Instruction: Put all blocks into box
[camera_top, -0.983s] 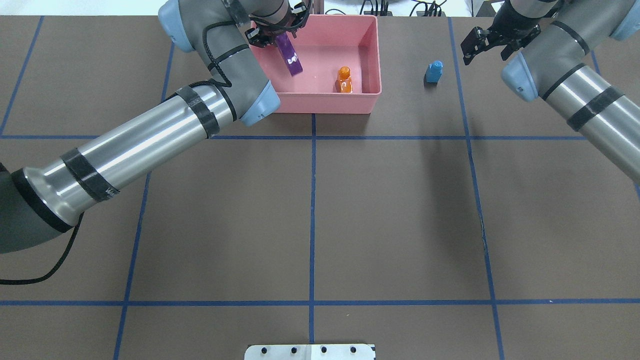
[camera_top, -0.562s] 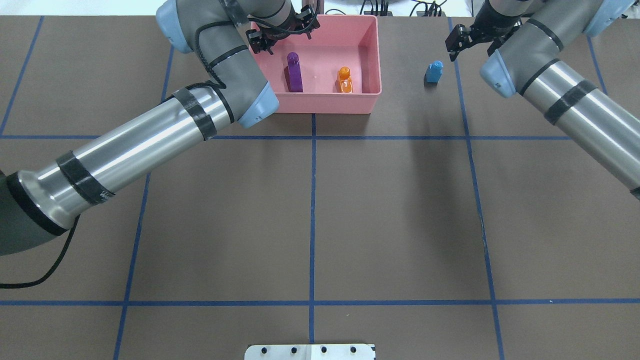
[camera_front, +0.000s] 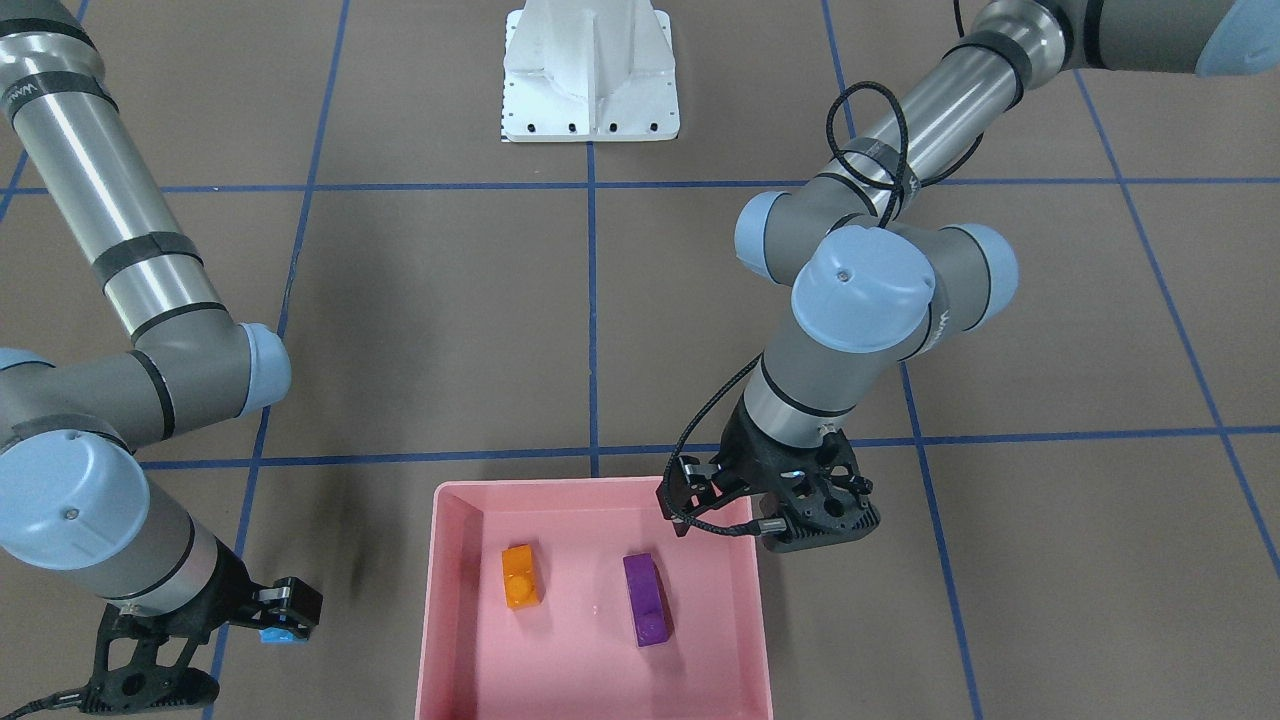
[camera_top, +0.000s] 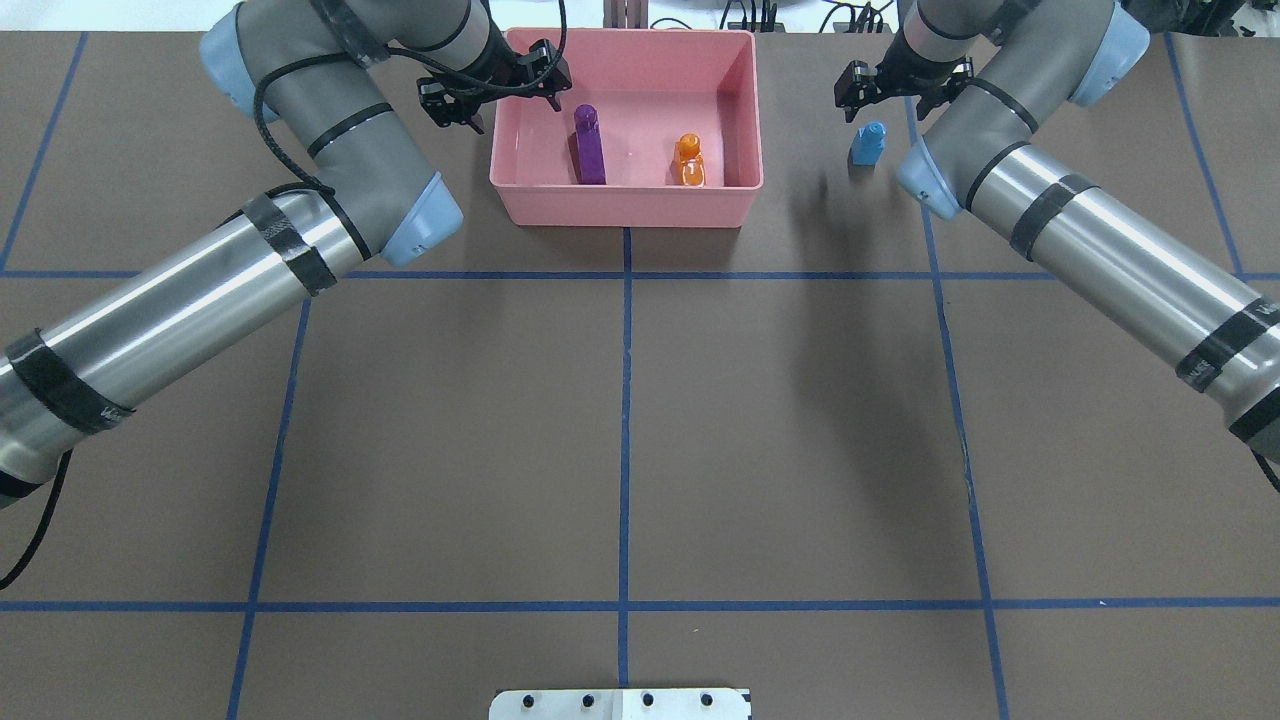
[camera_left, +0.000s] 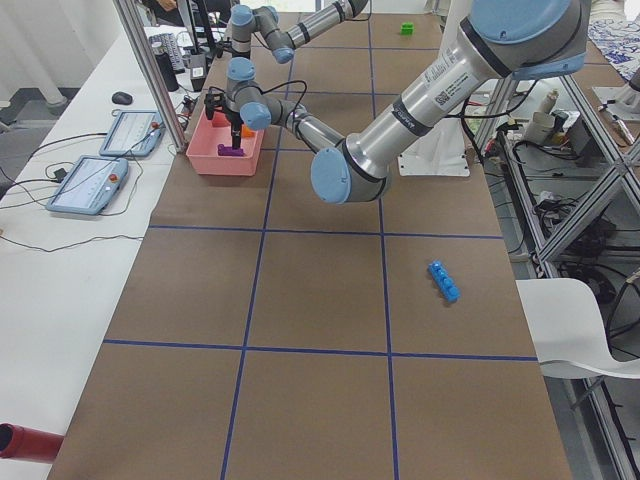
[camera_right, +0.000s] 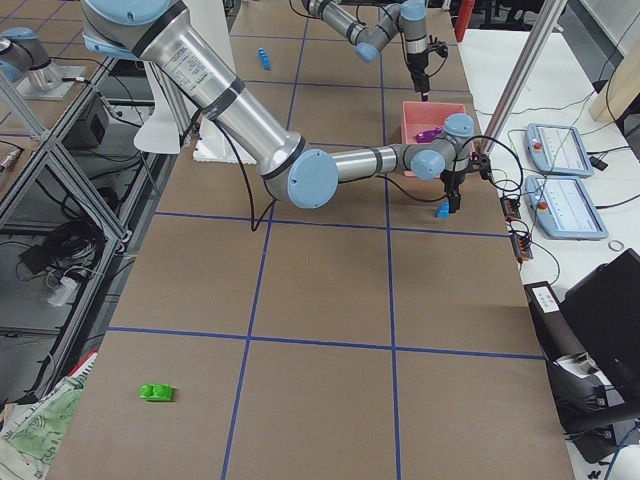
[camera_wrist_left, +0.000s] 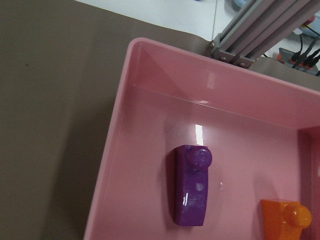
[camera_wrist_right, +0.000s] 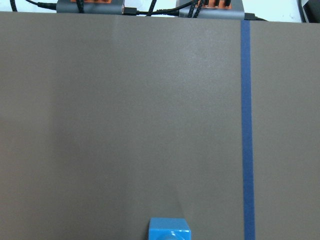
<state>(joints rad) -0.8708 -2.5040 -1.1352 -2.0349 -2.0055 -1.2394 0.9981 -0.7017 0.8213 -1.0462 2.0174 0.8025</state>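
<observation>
- As the overhead view shows it, the box (camera_top: 625, 206) sits at 12 o'clock on the table (camera_top: 800, 400), close to the far edge.
- Inside the box lie two blocks, apart from each other: the purple block (camera_top: 589, 146) on the 9 o'clock side and the orange block (camera_top: 688, 161) at 3 o'clock of it. The long side of the purple block runs from 12 to 6 o'clock.
- Above the 9 o'clock wall of the box hangs the left gripper (camera_top: 497, 95). Its jaws are spread wide and nothing is between them.
- On the bare table at 3 o'clock of the box, near it but not touching, stands the small blue block (camera_top: 867, 143).
- At 12 o'clock of this block in the overhead view is the right gripper (camera_top: 893, 88). Its jaws are parted and hold nothing. The right wrist camera sees only the top of the block, at 6 o'clock of its picture.
- Well apart from the box, the long blue block (camera_left: 443, 281) lies on the table toward the robot's left end, at about 4 o'clock in the left side view.
- Toward the robot's right end lies the green block (camera_right: 156, 393), at 8 o'clock in the right side view, also well apart from the box.
</observation>
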